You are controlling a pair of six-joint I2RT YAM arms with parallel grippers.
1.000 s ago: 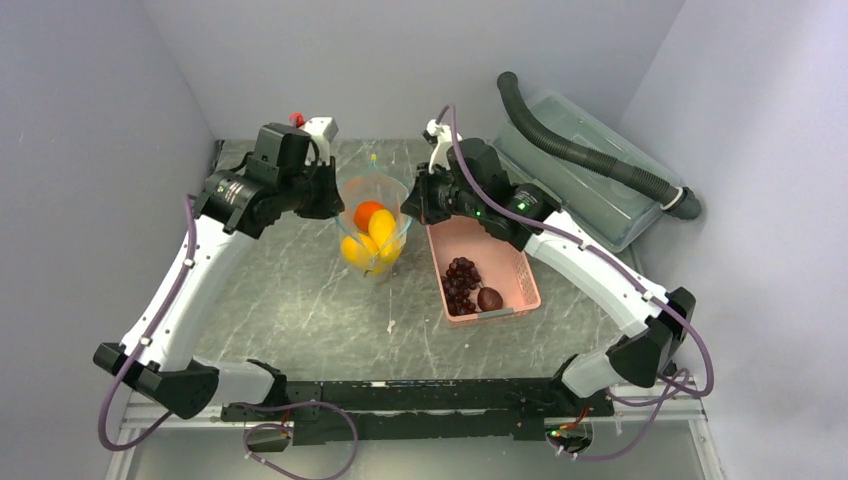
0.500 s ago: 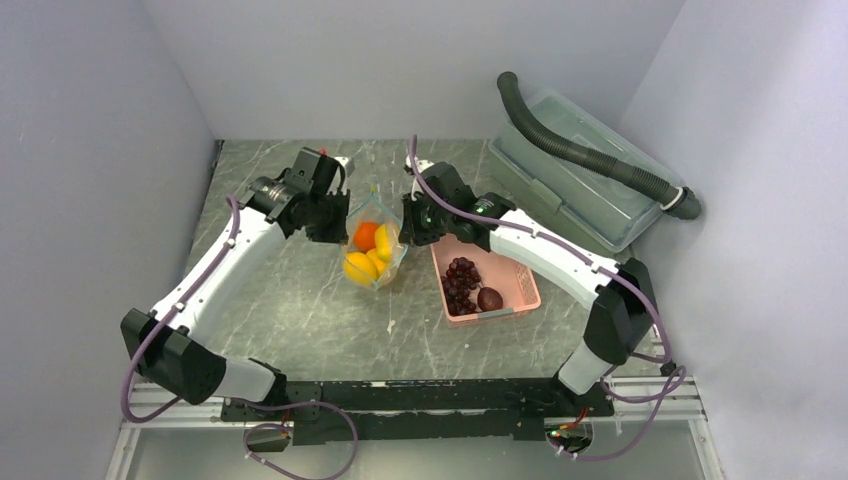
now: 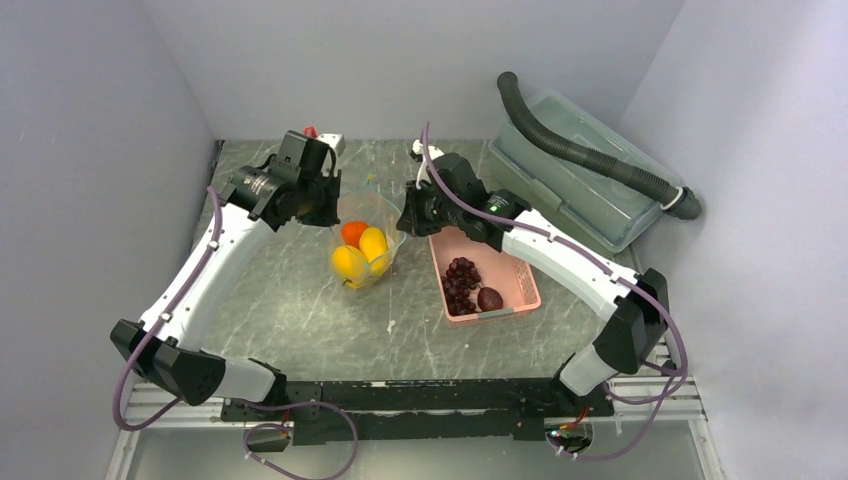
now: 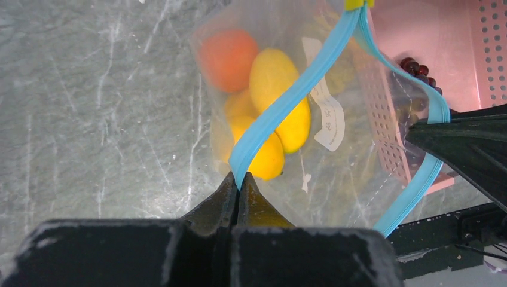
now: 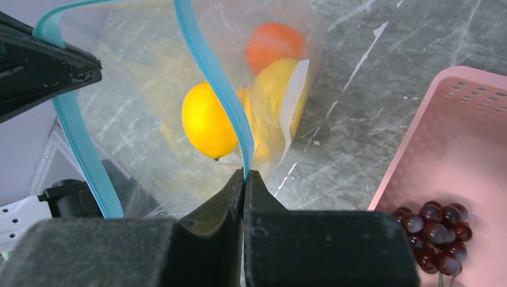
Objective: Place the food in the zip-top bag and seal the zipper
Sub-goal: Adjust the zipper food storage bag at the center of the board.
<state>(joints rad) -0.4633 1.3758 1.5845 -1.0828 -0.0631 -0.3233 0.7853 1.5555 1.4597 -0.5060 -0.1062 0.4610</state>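
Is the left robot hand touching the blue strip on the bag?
Touching. In the left wrist view, the left gripper is pinched shut on the blue strip, which runs straight into its fingertips with no gap.

Grey marbled tabletop (image 3: 300, 300) enclosed by plain pale walls (image 3: 400, 70).

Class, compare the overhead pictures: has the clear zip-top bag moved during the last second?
Yes. In the top view the zip-top bag has shifted slightly left, away from the fixed pink basket, and a little nearer the arms' bases.
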